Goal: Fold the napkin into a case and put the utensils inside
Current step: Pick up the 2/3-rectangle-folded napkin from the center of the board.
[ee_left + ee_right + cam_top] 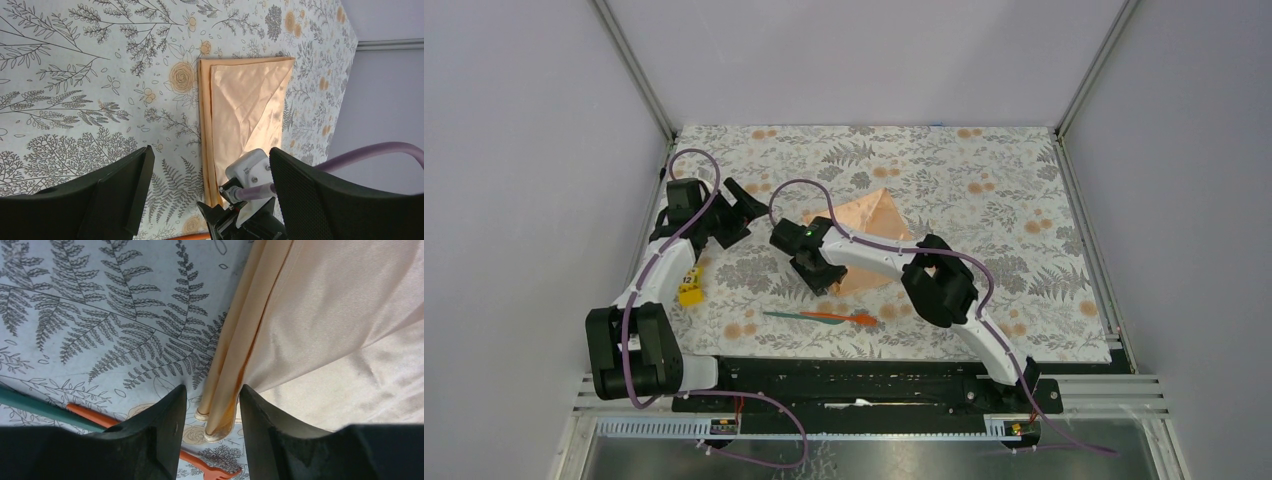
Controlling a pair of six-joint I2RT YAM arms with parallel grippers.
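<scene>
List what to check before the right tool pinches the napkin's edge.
1. Layered edge of the napkin lies in the gap of the right tool: ok.
2. Its jaws stand apart, not yet clamped: ok.
3. The left tool is open, holds nothing and is off the cloth: ok.
4. The utensils lie on the tablecloth, beside the napkin and not under it: ok.
5. Folds line up squarely: cannot tell.

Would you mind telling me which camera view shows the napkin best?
Left wrist: the napkin lies almost whole, its folds and layered edge plain. From the top, the right arm covers its middle. The right wrist view shows only one corner, close up.
</scene>
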